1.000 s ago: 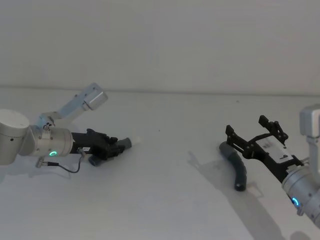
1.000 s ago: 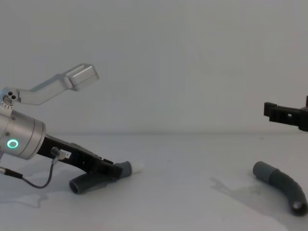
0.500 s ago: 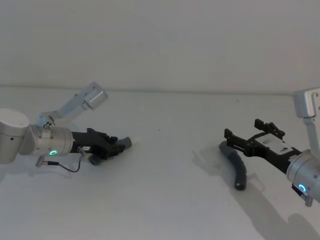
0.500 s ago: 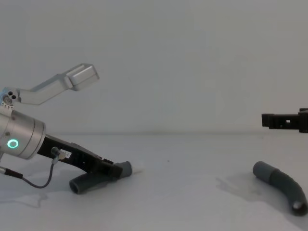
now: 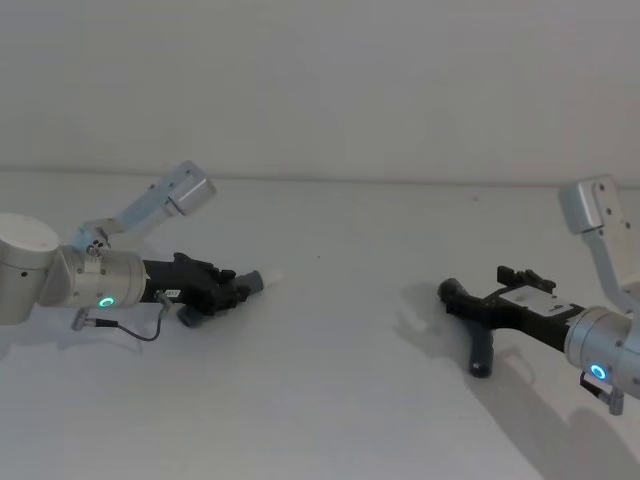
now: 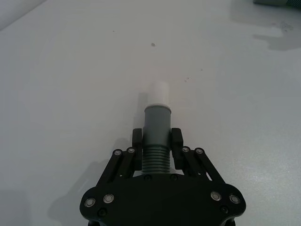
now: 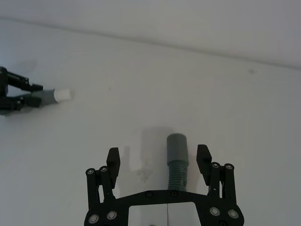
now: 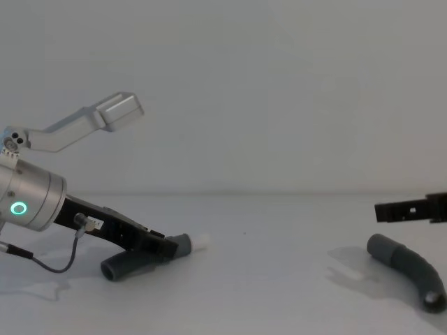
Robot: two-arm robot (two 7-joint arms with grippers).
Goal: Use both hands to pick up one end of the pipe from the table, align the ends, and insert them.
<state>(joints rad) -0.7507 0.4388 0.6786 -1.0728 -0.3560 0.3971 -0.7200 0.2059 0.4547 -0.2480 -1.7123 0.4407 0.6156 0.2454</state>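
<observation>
Left wrist view: the left gripper (image 6: 156,140) is clamped on the ribbed part of one hose piece (image 6: 156,123), just behind its grey cuff, with the white tip (image 6: 158,92) pointing forward over the white table (image 6: 70,70). The right gripper (image 7: 158,154) is spread wide, hanging just above the plain cuff of the other hose piece (image 7: 177,157), which lies on the table. A white label (image 5: 538,300) on that gripper is too small to read.

The right gripper (image 7: 158,151) has dropped lower, now straddling the plain grey cuff (image 7: 177,147).
</observation>
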